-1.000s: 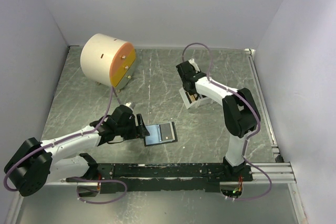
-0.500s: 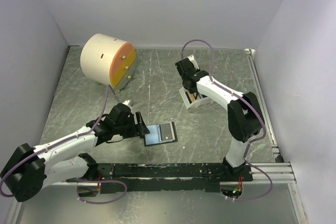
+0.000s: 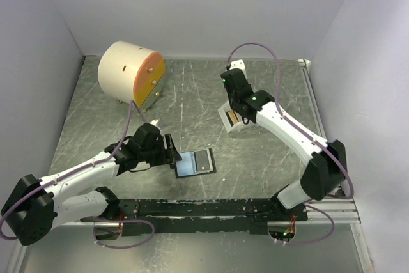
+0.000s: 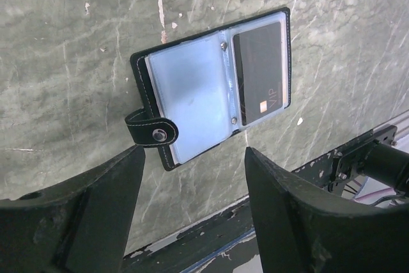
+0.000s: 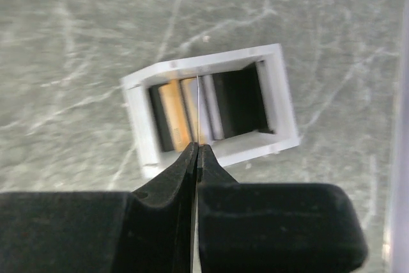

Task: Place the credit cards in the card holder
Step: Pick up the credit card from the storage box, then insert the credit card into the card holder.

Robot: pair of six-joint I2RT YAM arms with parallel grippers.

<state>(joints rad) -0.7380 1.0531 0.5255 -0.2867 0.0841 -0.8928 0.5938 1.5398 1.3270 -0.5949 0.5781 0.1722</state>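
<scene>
The left arm (image 3: 83,174) lies low from its base at the near left, its white forearm reaching toward the middle of the table, with the left gripper (image 3: 172,153) turned on its side and its two black jaws standing wide apart, nothing between them. The right arm (image 3: 291,129) rises from its base at the near right, folds at the elbow by the right edge and stretches diagonally to the far centre. Its right gripper (image 5: 197,148) points downward, fingertips pinched on a credit card (image 5: 199,113) seen edge-on.
</scene>
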